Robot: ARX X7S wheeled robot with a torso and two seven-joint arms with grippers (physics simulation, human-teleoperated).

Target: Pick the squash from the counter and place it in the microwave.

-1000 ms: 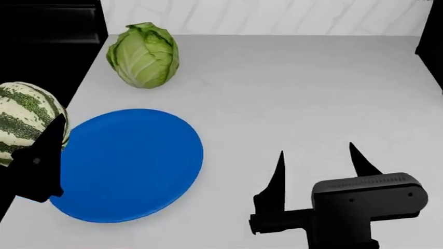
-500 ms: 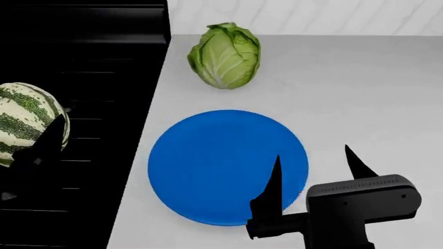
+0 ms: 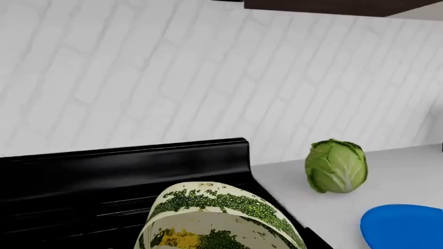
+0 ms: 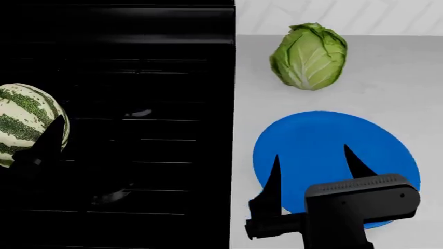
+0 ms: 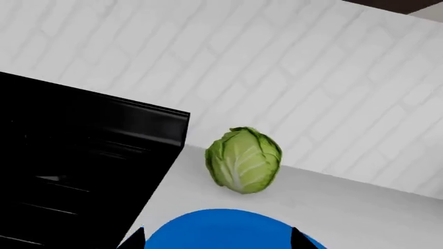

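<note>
- Stove top [image 4: 138,78]: black, ridged with thin lines; fills the left half of the head view, with a raised back edge toward the wall.
- Wall [image 3: 173,78]: white brick pattern, behind the stove top and table in both wrist views.
- Table [image 4: 401,78]: flat white surface, right half of the head view, meeting the stove top along a straight vertical edge.
- Plate [image 4: 325,150]: blue, round, flat on the table at lower right of the head view, near the stove edge; its lower part is hidden by the right end effector.
- Right end effector [image 4: 315,171]: black, lower right of the head view, above the plate; the two pointed fingers stand well apart with nothing between them.
- Squash [image 4: 24,122]: round, green and cream stripes; far left of the head view, raised over the stove top.
- Left end effector [image 4: 38,150]: black, far left edge; one finger presses the squash's side and the squash is gripped; the other finger is hidden.
- Cabbage [image 4: 309,49]: light green, leafy, upright on the table at upper right, apart from the plate.
</note>
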